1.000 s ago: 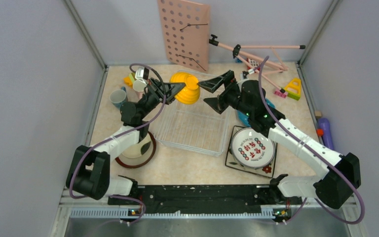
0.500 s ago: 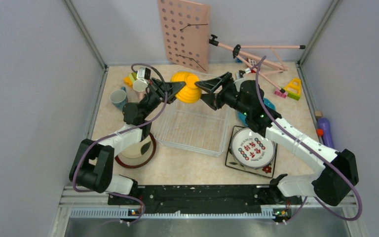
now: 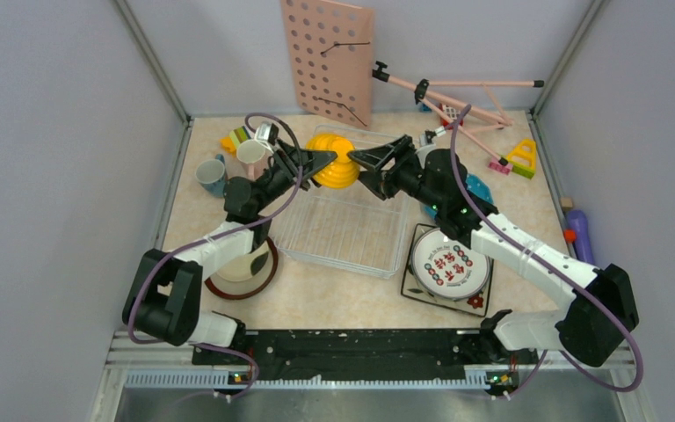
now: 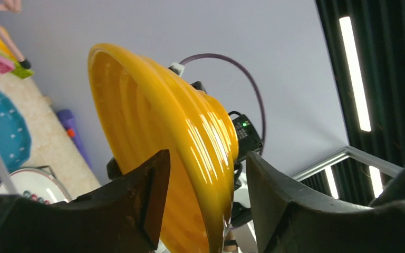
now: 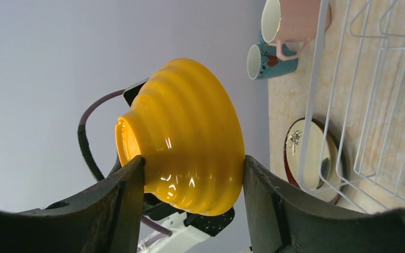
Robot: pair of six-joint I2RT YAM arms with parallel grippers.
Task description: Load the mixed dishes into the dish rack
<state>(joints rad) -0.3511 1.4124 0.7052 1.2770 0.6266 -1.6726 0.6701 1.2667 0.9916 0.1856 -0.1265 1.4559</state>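
While both arms stretched from the near edge over the bench (image 3: 334,299), the round white patterned plate (image 3: 449,262) lay on the square flowered black-rimmed plate (image 3: 479,301) toward the near right corner. The brown-rimmed cream plate (image 3: 237,290) lay toward the near left, partly under the left arm. The dish rack (image 3: 334,261) sat mid-bench. Over its far edge the yellow bowl (image 3: 338,171) hung tipped on its side. The right gripper (image 5: 192,161) had its jaws clamped on it, one at the foot, one at the rim. The left gripper (image 4: 203,158) had its jaws parted astride the rim, with a gap showing on one side. The teal mug (image 3: 211,176) and pink mug (image 3: 248,151) stood near the far left corner, and the teal dotted plate (image 3: 479,186) lay right of the rack.
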